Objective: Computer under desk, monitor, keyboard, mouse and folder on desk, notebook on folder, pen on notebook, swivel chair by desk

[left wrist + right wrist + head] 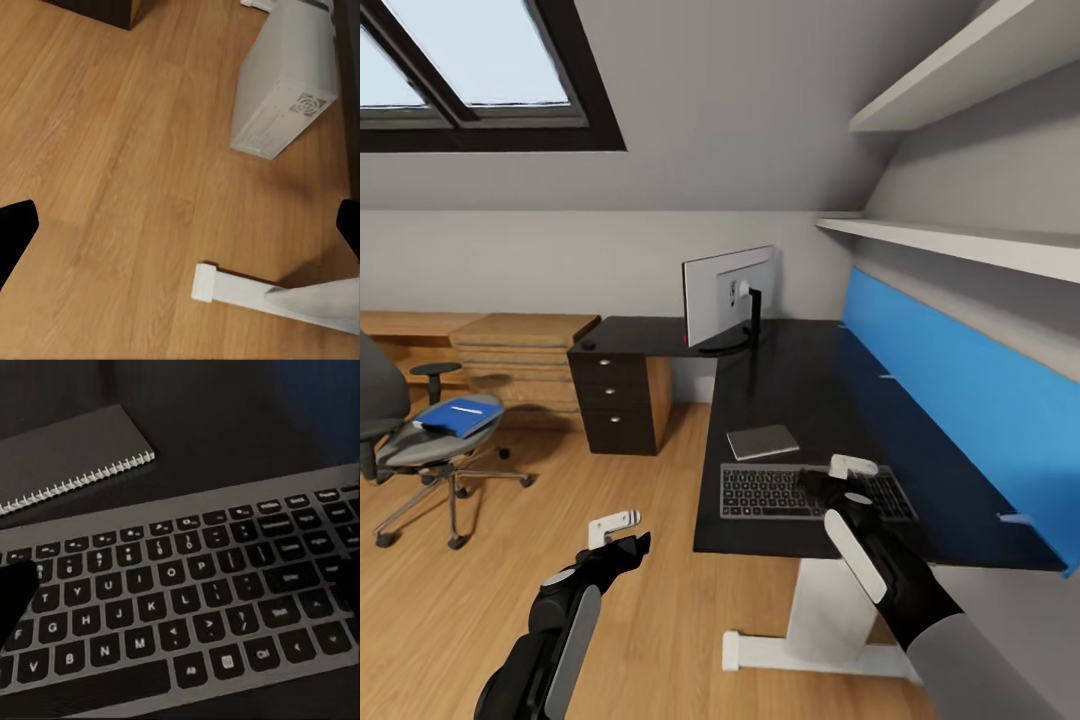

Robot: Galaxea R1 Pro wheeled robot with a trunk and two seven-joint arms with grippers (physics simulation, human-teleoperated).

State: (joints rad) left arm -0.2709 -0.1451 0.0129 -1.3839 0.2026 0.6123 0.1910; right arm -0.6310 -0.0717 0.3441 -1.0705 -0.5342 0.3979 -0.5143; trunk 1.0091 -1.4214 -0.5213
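The keyboard (780,492) lies at the near end of the black desk (800,385), with a grey spiral notebook (762,441) just beyond it. My right gripper (830,482) hovers open over the keyboard's (187,600) keys, and the notebook (67,454) lies beyond it. The monitor (728,295) stands at the desk's corner, silver back towards me. A small dark mouse (589,345) sits on the desk's far left end. The swivel chair (405,440) at left carries the blue folder (460,417) with the pen (466,409) on it. My left gripper (626,536) hangs open over the floor. The computer (281,97) stands on the floor.
A light wooden counter (510,350) with drawers runs along the back wall behind the chair. White wall shelves (960,245) hang above the desk's blue panel (950,390). The desk's white foot (247,289) rests on the wooden floor (610,470) near my left gripper (180,225).
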